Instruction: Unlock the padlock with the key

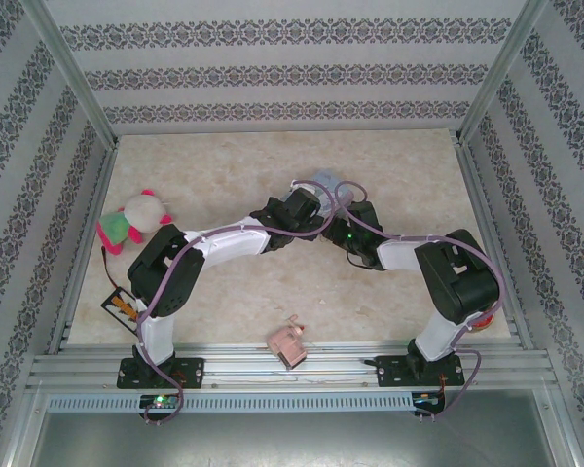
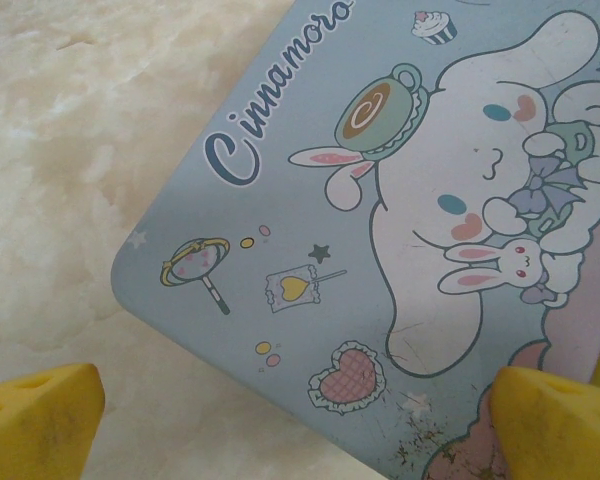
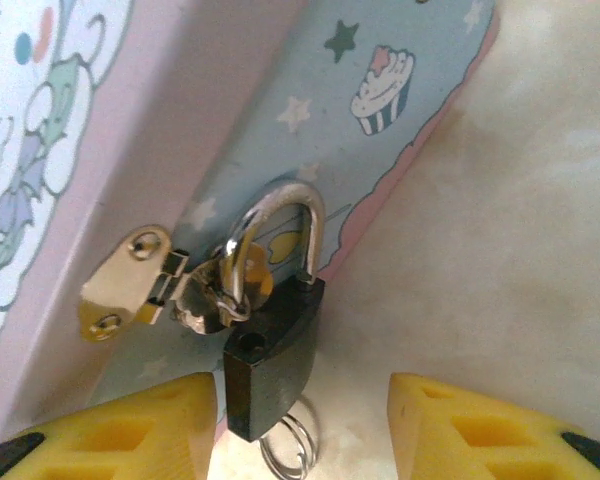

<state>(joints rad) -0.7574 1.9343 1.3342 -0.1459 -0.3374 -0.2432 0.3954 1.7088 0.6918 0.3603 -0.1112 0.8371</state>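
1. Where the hasp (image 3: 130, 285) juts from the side of the tin (image 3: 380, 150), the padlock (image 3: 270, 365) hangs by its silvery shackle (image 3: 280, 225). Its dark body points down, close over the pale surface (image 3: 520, 250).
2. One leg of the shackle enters the body; the other is out of it, in front of the hasp.
3. A wire ring (image 3: 290, 450) shows right under the body; whether a key sits in the lock I cannot tell.
4. The right pincer (image 3: 300, 435) has its yellow fingers apart on either side of the body, one just beside it and the other clear. It grips nothing.
5. The tin has a blue lid with a cartoon rabbit print and lies mid-surface, between the two arm ends in the top view.
6. The left pincer (image 2: 300, 430) hovers over a lid corner, spread wide and empty.
7. A pink block (image 1: 288, 342) lies near the front edge, and a plush (image 1: 136, 219) lies at the left side.
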